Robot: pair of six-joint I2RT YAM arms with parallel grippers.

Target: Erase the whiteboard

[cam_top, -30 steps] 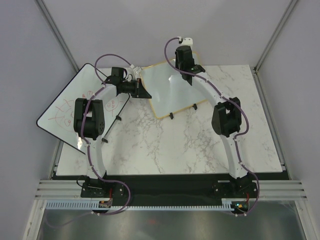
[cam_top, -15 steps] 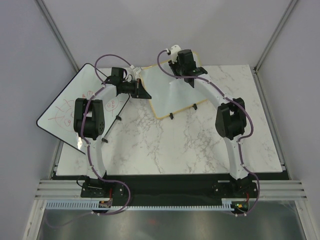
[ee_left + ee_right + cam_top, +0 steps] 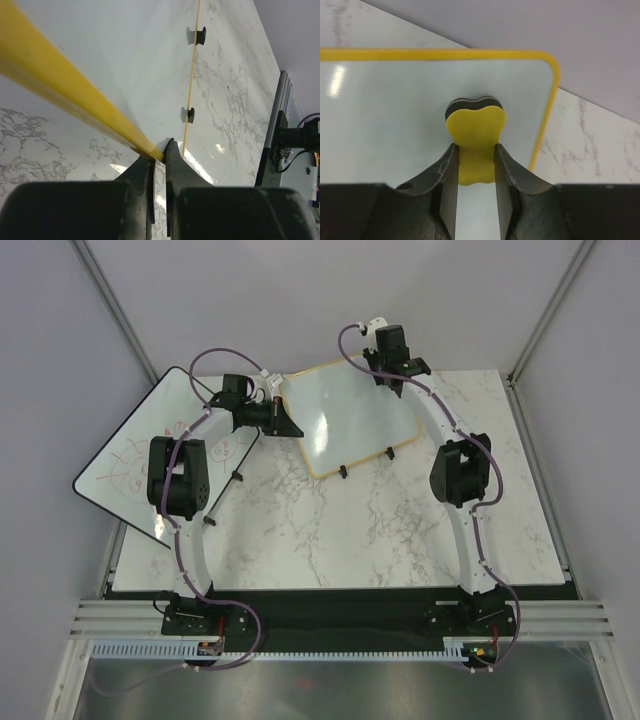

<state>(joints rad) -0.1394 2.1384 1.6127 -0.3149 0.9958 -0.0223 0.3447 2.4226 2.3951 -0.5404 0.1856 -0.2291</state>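
The whiteboard (image 3: pixel 345 420) is seen on the far middle part of the table (image 3: pixel 330 540), turned at an angle to the table's edges. Its white face is turned up and a patch of glare is caught on it. It is bordered by a yellow-tan frame (image 3: pixel 65 85) with rounded corners. Two black feet (image 3: pixel 342 472) are fixed along the whiteboard's near edge. From the left wrist, both feet are seen along the thin frame line.

The left gripper (image 3: pixel 285 425) is placed at the whiteboard's left edge. In the left wrist view its jaws are drawn together on the frame, which is pinched between the two dark fingers (image 3: pixel 140 172).

The right gripper (image 3: pixel 395 380) is held over the whiteboard's far right corner. In the right wrist view a yellow eraser (image 3: pixel 475 125) with a dark lower layer is clamped between its jaws. The eraser is pointed down at the white face, just inside the rounded corner. Whether the dark layer is pressed on the face or held just above it cannot be told.

To the left of the whiteboard a big board (image 3: pixel 120 440) with a black edge is laid, partly hung over the table's side. Red drawings (image 3: pixel 130 465) are seen on it, and part of it is covered by the left arm.
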